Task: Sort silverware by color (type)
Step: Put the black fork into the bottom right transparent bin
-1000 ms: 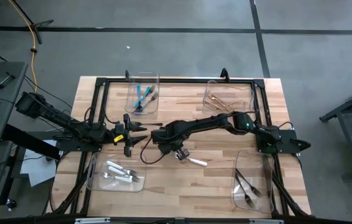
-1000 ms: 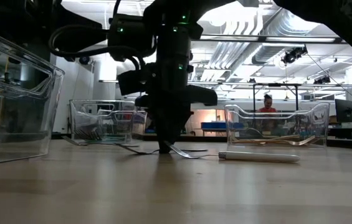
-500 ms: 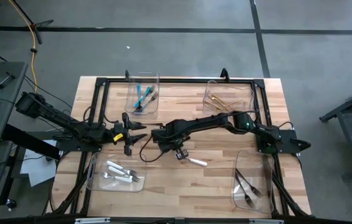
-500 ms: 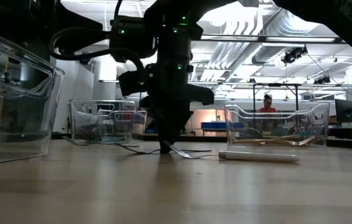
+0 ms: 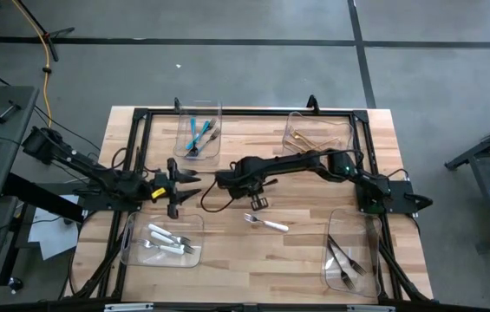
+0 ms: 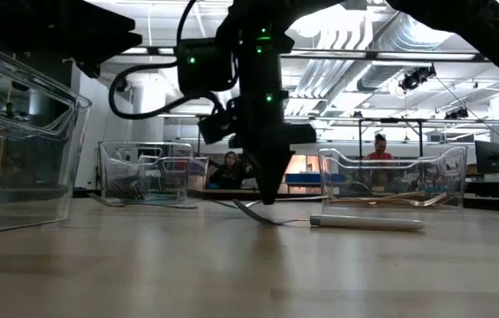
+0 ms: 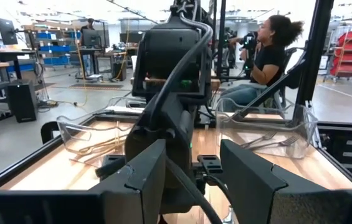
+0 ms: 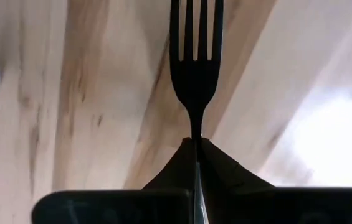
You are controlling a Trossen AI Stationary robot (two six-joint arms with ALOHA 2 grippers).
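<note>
My right gripper (image 5: 259, 201) hangs over the middle of the table, pointing down, shut on a dark steel fork (image 8: 194, 68). Just toward the near edge, a white-handled fork (image 5: 268, 224) lies flat on the wood. My left gripper (image 5: 194, 185) waits level and open at the table's left, with nothing between its fingers. Sorted silverware lies in clear bins: teal pieces (image 5: 198, 134) at the far left, gold ones (image 5: 307, 139) at the far right, white-handled ones (image 5: 165, 241) at the near left, dark ones (image 5: 347, 258) at the near right. My right gripper pinches the dark fork's thin neck (image 8: 195, 127), just behind the tines, between its two fingers (image 8: 225, 171). The fingers come from above. The tines stick out past the fingertips, and the handle is hidden between the fingers. The fork is clear of the table.
A black frame (image 5: 245, 113) runs around the table top. The right arm (image 5: 305, 165) stretches across the table's middle from the right. People sit in the room beyond the far edge (image 6: 380, 146).
My right gripper has risen from the table and gone a little toward the far edge, rolling its wrist. The dark fork came up with it, clear of the wood. The white-handled fork has stayed where it lay.
</note>
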